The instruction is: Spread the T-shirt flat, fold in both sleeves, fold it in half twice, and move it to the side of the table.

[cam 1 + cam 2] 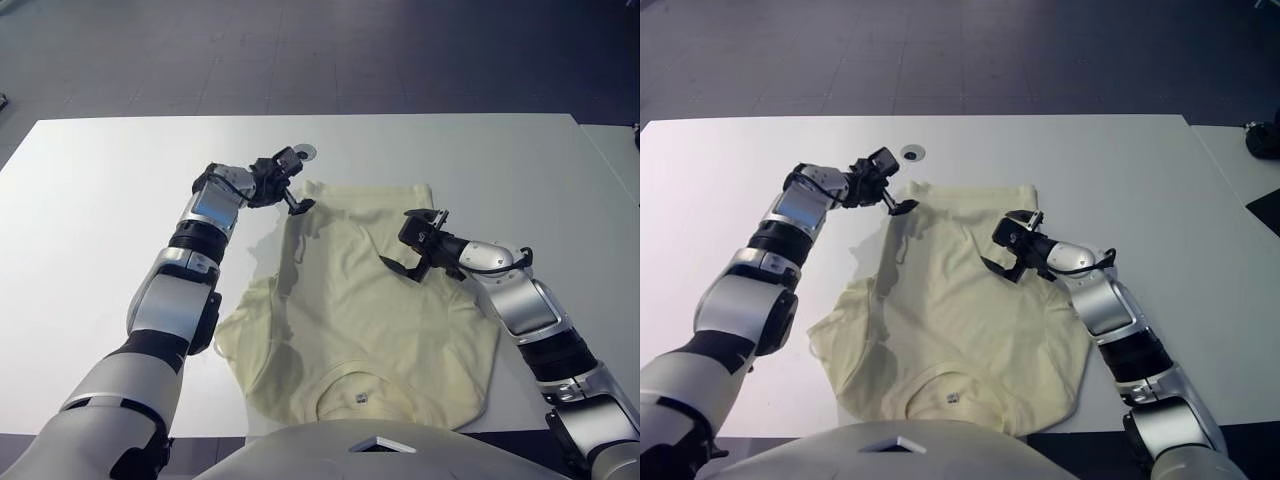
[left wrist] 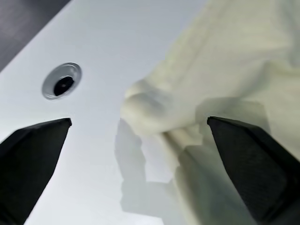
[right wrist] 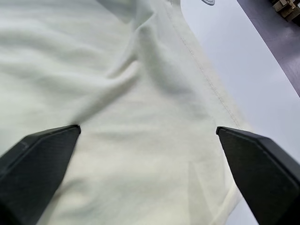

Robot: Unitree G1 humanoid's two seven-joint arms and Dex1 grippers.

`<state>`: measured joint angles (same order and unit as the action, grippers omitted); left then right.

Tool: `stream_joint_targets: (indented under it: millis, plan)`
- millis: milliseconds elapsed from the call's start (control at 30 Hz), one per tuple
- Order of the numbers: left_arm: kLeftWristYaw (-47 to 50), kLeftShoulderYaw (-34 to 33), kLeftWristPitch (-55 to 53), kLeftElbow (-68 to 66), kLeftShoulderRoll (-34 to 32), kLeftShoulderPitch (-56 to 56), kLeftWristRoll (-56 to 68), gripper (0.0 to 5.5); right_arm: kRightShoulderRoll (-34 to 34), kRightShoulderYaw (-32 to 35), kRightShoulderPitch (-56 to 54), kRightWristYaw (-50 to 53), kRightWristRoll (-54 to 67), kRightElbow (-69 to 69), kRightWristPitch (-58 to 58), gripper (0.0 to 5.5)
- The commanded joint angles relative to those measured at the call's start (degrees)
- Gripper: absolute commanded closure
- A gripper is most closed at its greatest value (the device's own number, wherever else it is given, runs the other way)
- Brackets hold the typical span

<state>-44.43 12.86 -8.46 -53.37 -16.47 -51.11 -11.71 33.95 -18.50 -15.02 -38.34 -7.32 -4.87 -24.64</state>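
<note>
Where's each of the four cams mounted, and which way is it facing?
Left eye: head, facing forward-down at the T-shirt on the table; both arms show.
Right eye: same head, same scene, both arms.
Left wrist: left arm, facing past the open left gripper at a T-shirt corner and the grommet.
Right wrist: right arm, facing past the open right gripper at T-shirt fabric.
Shared: eye views also show that grommet.

T-shirt (image 1: 370, 320): soft matt cloth, creased | table (image 1: 100, 200): smooth white, slight sheen

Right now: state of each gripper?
Left gripper: open, holding nothing, at a bunched far corner of the T-shirt.
Right gripper: open, holding nothing, over the T-shirt.
</note>
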Motion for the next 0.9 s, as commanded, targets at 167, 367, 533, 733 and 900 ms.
stream_joint_targets:
  millis: [167,367,533,733,900]
  plan:
    - [4.49,3.01,1.96,-4.44,1.70,1.17,-2.91,0.10,0.24,-1.79,2.29,-1.12,-1.19,2.99,-2.00,0.11]
    - [22.78,0.46,2.70,-17.33,1.93,-1.79,-3.75,0.10,0.21,-1.90,1.57,-1.36,-1.16,3.38,-1.77,0.11]
    - [23.21,1.75,2.31,-21.16,-1.08,-1.17,-5.24,0.10,0.26,-1.70,1.55,-1.23,-1.27,3.63,-1.66,0.11]
    - [19.80,1.76,3.14,-20.98,-1.23,-0.26,-4.64,0.10,-2.00,-1.20,-0.92,0.95,-1.52,6.40,-0.31,0.11]
    - [18.88,-1.41,3.65,-20.25,-0.67,-1.80,-1.58,0.10,-7.20,1.77,-12.82,3.70,0.10,17.54,3.17,0.11]
